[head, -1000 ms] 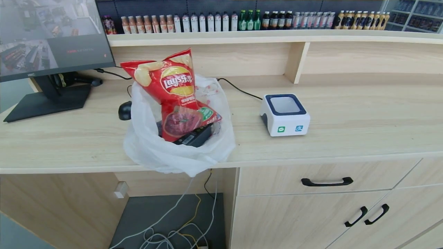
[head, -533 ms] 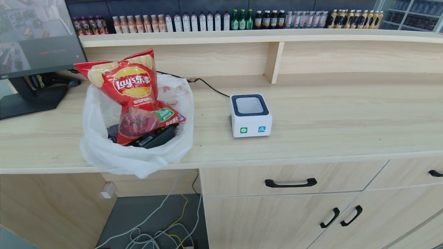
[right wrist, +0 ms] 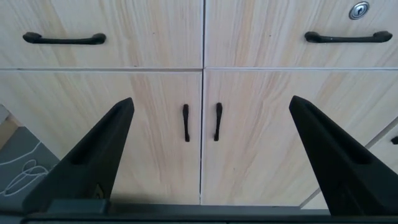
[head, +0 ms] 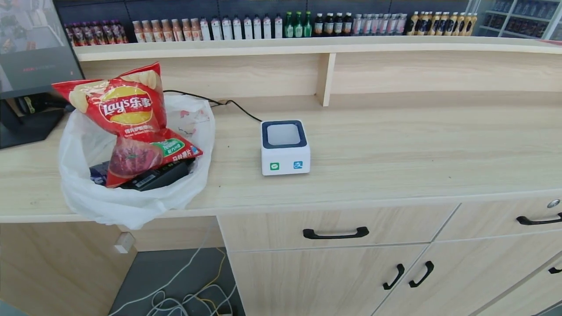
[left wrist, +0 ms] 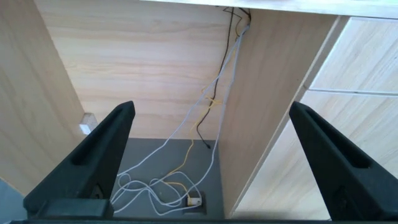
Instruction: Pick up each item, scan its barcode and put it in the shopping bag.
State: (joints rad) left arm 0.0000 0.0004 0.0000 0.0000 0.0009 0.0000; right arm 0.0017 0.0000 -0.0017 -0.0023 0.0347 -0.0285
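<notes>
shopping bag (head: 127, 206) with one chip packet (head: 131, 131)

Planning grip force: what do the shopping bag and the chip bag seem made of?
Shopping bag: translucent white plastic film; it slumps in soft crumpled folds. Chip bag: probably glossy printed plastic or foil laminate; it shines and holds creases.
</notes>
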